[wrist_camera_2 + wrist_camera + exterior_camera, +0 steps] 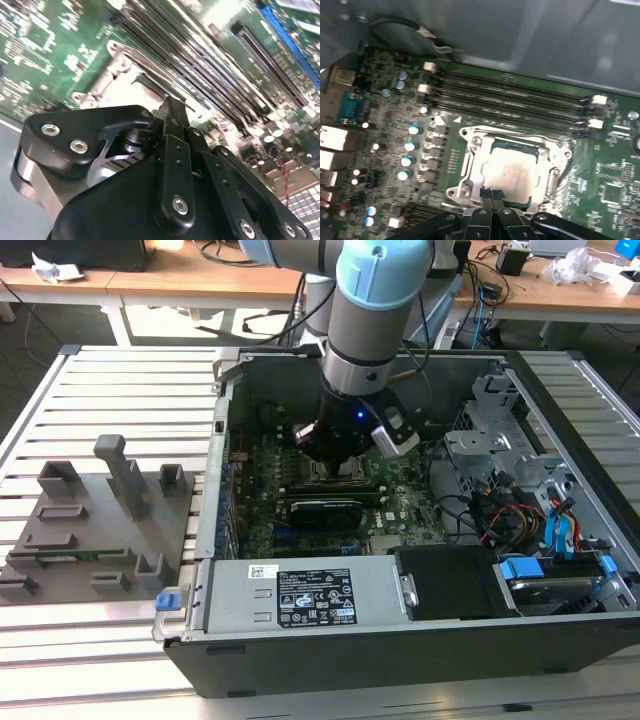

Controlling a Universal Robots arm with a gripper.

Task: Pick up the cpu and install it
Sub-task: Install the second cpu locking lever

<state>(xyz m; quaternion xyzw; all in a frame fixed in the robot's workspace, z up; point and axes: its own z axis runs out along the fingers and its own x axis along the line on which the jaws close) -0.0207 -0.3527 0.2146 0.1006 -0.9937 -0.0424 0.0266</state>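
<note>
1. Step in hand: the placing stage of the install. The cpu [512, 172] lies flat inside the motherboard socket [470, 172], its pale metal top facing up within the metal frame.
2. The tool [492, 194] stands directly over the near edge of the cpu in the first wrist view. Its fingertips [487, 193] are drawn together in a narrow point and hold nothing; whether they touch the chip surface cannot be told.
3. In the exterior view the tool [335, 455] hangs low inside the open computer case [300, 640], above the middle of the motherboard [260, 525].
4. Judged requirement: the cpu must sit level and fully within the socket outline, so any further contact calls for light, straight vertical pressure without sideways drag.
5. Surface: the case lies on its side on a slatted desk [130, 375]. A grey fixture plate [90, 530] with upright blocks sits near the desk edge at the exterior view's left.
6. Room: wooden benches [200, 285] with cables stand beyond the far edge of the desk.
</note>
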